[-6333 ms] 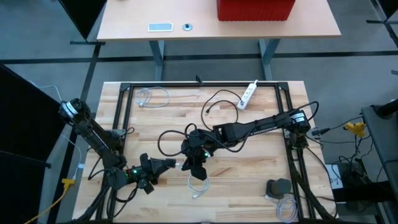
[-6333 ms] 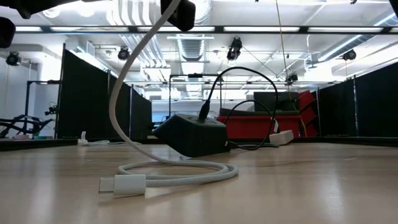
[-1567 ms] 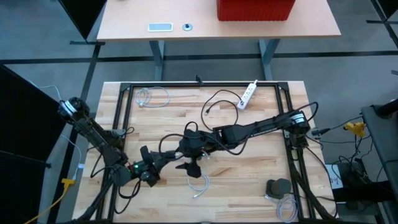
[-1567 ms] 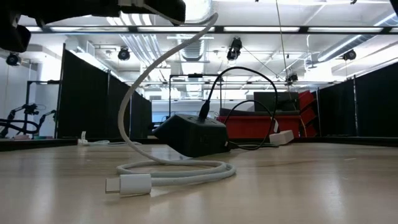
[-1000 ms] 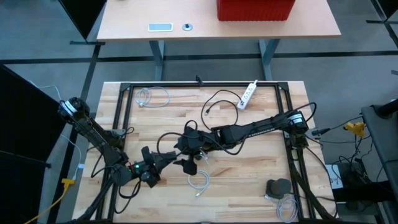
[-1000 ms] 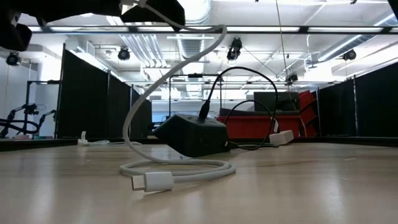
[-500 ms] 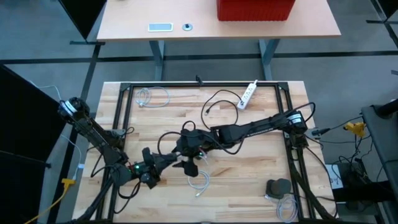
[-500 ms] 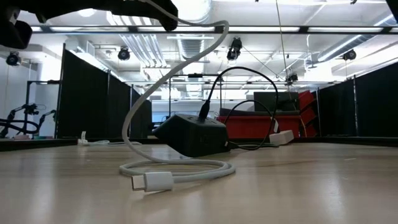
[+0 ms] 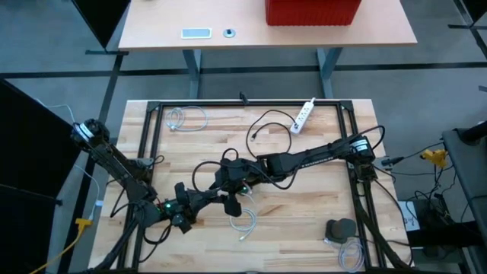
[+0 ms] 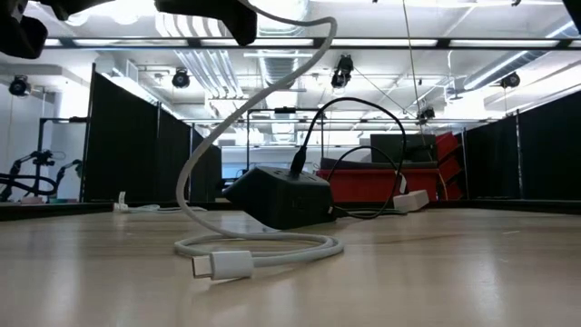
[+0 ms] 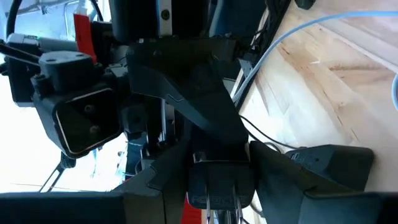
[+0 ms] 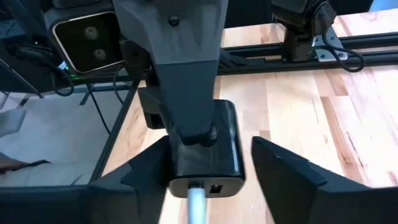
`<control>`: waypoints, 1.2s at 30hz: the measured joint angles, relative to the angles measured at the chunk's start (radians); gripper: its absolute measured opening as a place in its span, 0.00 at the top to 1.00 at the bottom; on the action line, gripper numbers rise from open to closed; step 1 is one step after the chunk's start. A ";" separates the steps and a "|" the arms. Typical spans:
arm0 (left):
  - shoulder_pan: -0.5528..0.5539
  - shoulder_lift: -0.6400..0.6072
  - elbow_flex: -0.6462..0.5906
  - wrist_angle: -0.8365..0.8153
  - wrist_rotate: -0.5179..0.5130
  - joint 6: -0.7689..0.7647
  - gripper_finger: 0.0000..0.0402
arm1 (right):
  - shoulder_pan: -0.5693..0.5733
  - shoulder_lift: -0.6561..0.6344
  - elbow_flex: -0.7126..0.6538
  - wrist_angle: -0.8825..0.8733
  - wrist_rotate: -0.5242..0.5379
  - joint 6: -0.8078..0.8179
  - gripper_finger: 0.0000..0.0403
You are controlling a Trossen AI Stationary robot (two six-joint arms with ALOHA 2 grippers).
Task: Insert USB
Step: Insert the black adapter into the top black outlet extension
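Both arms meet mid-counter (image 9: pixel 304 221), front-centre of the wooden top

Left gripper (image 9: pixel 199 199) reaches in from the left, right gripper (image 9: pixel 230 186) from the right, the two nearly touching. Right wrist view: right fingers (image 12: pixel 298 169) apart, with a black adapter block (image 12: pixel 208 149) between them, apparently in the left fingers, white cable end (image 12: pixel 196 202) plugged into its face. Left wrist view: left fingers (image 11: pixel 326 165) sit either side of a dark plug-like piece (image 11: pixel 221 180); cannot tell if they're clamped on it

White USB cable (image 10: pixel 263 245): hangs from the grippers overhead, loops down and coils on the counter, free connector (image 10: pixel 221 265) lying flat at the front

Clutter around:
- black charger box (image 10: pixel 280 197) behind the coil, black cord (image 10: pixel 349 136) arcing up from it and tangling under the arms
- white power strip (image 9: pixel 303 114) near the back rail
- small coiled white cable (image 9: pixel 186 118) at back left
- grey puck-like thing (image 9: pixel 340 229) front right, another white coil (image 9: pixel 351 255) just beside it
- black frame rail (image 9: pixel 251 103) round the work area

Beyond: second desk (image 9: pixel 152 30) with a red bin (image 9: pixel 312 11), a flat light device (image 9: pixel 196 33), a small round thing (image 9: pixel 230 33)

Count: 2 arms, 1 power strip, 3 white cable coils, 1 red bin
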 joint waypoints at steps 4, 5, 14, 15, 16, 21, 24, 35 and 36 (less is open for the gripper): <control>0.000 0.001 0.000 0.001 0.002 0.000 0.64 | 0.000 0.000 0.000 0.000 -0.026 0.000 0.65; 0.000 0.001 0.000 0.001 0.002 0.000 0.64 | 0.000 0.000 0.000 -0.002 -0.027 -0.004 0.64; 0.002 0.001 0.001 -0.001 0.017 -0.107 0.64 | -0.001 -0.012 0.002 -0.056 -0.054 -0.013 0.64; 0.004 0.001 0.002 -0.001 0.018 -0.112 0.64 | -0.001 -0.017 0.004 -0.080 -0.046 -0.010 0.64; 0.007 0.002 0.002 -0.001 0.020 -0.124 0.64 | -0.001 -0.021 0.005 -0.098 -0.039 -0.008 0.64; 0.054 0.000 -0.001 -0.028 0.103 -0.254 0.59 | 0.001 -0.043 0.002 -0.230 -0.033 0.012 0.64; 0.089 -0.003 -0.005 -0.065 0.146 -0.338 0.52 | 0.002 -0.058 -0.004 -0.332 -0.034 0.022 0.64; 0.110 -0.031 -0.008 -0.074 0.183 -0.398 0.38 | 0.002 -0.091 0.000 -0.485 0.071 0.035 0.64; 0.114 -0.031 -0.012 -0.079 0.186 -0.412 0.39 | 0.003 -0.095 0.000 -0.525 0.086 0.042 0.64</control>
